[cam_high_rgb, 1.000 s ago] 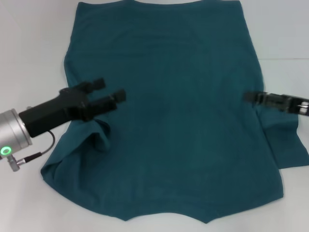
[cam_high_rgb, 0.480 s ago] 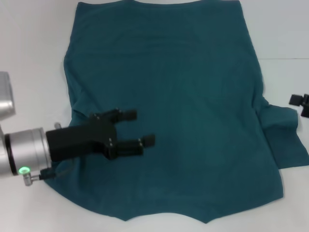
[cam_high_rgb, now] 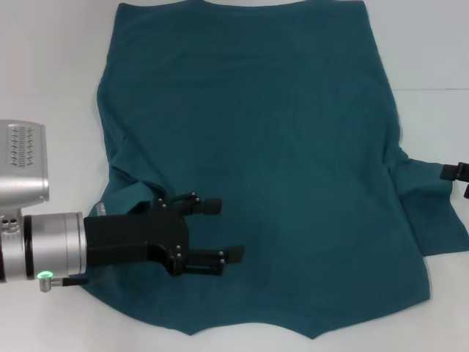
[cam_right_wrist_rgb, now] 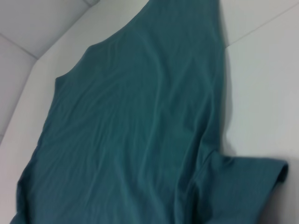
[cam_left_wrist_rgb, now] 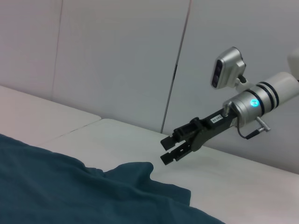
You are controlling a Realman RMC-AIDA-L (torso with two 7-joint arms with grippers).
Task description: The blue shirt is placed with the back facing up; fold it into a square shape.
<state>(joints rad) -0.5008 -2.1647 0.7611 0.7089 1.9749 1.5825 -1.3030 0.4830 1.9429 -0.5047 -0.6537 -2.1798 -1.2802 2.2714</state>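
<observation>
One blue shirt [cam_high_rgb: 249, 161] is spread on the table [cam_high_rgb: 44, 88], the left gripper [cam_high_rgb: 218, 231] held released over it, the right gripper [cam_left_wrist_rgb: 170, 148] seen released beside its sleeve.

My left gripper [cam_high_rgb: 220, 231] hides the blue shirt [cam_high_rgb: 256, 147]'s left sleeve; my right gripper [cam_high_rgb: 458, 173] is cut off at the head view's edge.

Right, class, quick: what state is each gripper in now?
Left gripper: open, empty, above the blue shirt near its left sleeve.
Right gripper: fingers wide apart, holding nothing, by the right sleeve.
</observation>
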